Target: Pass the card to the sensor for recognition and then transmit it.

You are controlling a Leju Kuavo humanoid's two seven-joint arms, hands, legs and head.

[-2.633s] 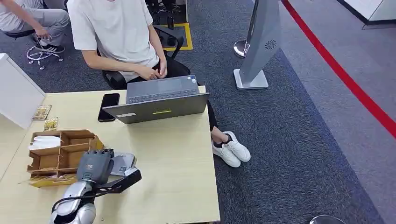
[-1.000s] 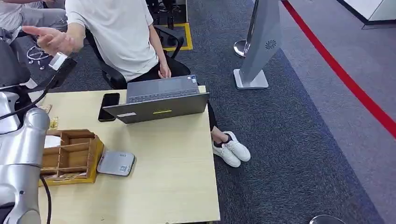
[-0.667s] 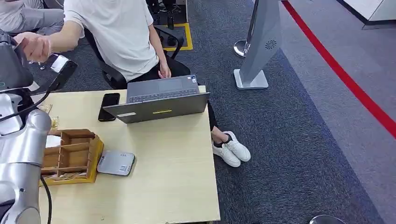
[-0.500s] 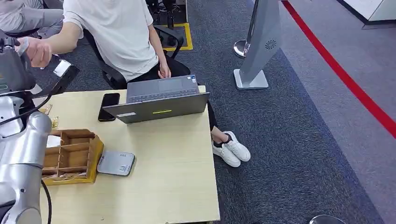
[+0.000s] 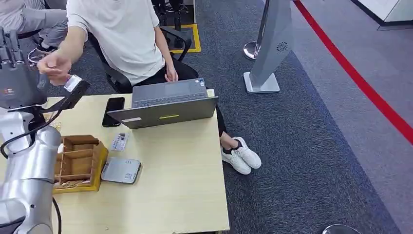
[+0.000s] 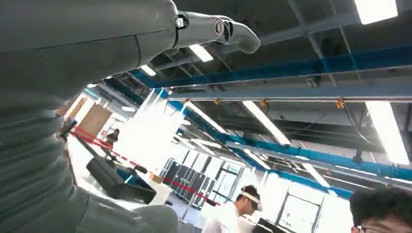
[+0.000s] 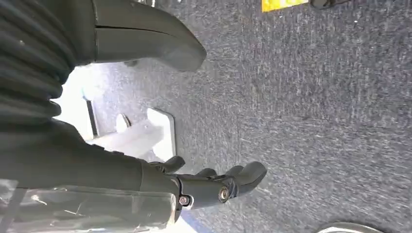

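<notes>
Card (image 5: 119, 142) now on table (image 5: 185, 185).

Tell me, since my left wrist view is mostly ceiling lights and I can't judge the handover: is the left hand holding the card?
Observer: No. In the head view the left hand is raised, its fingers pointing straight up with nothing in them.
Operator: Where is it then?
Observer: A small white printed card lies flat on the light wooden table, beside the brown compartment box.
Operator: What else is near it?
Observer: The flat grey square sensor pad sits just nearer the robot, apart from the card.
</notes>
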